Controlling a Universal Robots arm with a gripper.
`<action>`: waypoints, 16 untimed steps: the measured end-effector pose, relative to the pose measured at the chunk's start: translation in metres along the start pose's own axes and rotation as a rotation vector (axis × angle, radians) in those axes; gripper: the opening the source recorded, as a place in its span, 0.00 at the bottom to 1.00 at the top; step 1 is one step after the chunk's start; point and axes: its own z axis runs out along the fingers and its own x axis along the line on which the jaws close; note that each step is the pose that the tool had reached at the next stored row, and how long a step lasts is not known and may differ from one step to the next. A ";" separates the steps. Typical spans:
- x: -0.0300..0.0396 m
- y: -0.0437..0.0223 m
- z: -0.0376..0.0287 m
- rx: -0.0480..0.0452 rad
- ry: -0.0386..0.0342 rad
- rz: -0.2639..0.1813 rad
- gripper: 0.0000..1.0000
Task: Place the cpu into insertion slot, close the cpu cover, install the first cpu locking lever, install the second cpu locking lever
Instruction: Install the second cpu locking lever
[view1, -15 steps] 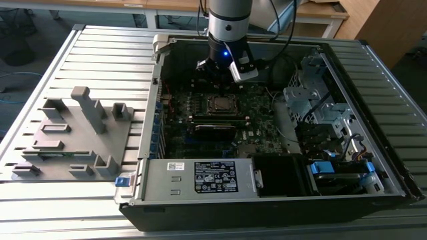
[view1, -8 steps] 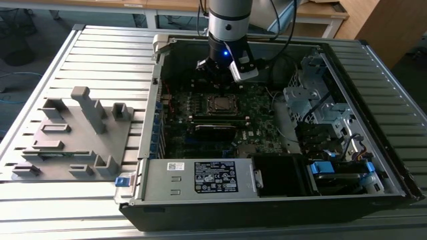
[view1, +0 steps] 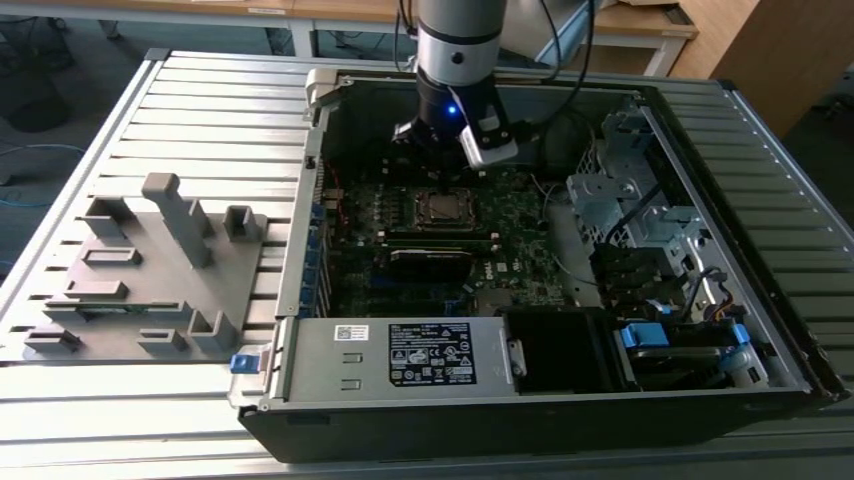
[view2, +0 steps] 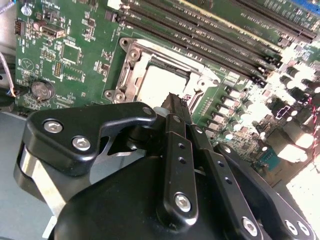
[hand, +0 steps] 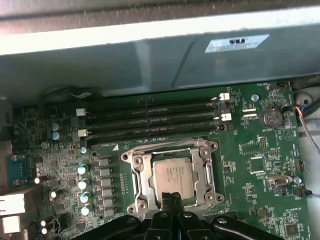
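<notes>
First wrist view showed the cpu (hand: 172, 176) lying flat in its socket, with the cover (hand: 172, 172) shut down around it to hold it in. The gripper (hand: 172, 199), fingers pinched together and holding nothing, hovered at the socket's six o'clock edge.

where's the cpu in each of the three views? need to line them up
Exterior view: the cpu sits mid-motherboard inside the open case, just below the gripper.
First wrist view: the cpu lies in its socket under the cpu cover, right past the gripper.
Second wrist view: the cpu is pale, partly behind the gripper.
Shared landmark: the memory slots beside the socket.
</notes>
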 end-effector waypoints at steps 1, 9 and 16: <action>-0.0002 -0.0012 -0.0001 0.0000 0.0000 0.000 0.10; -0.0011 -0.0084 -0.0003 0.0000 0.0000 0.000 0.10; -0.0019 -0.0141 -0.0005 0.0000 0.0000 0.000 0.10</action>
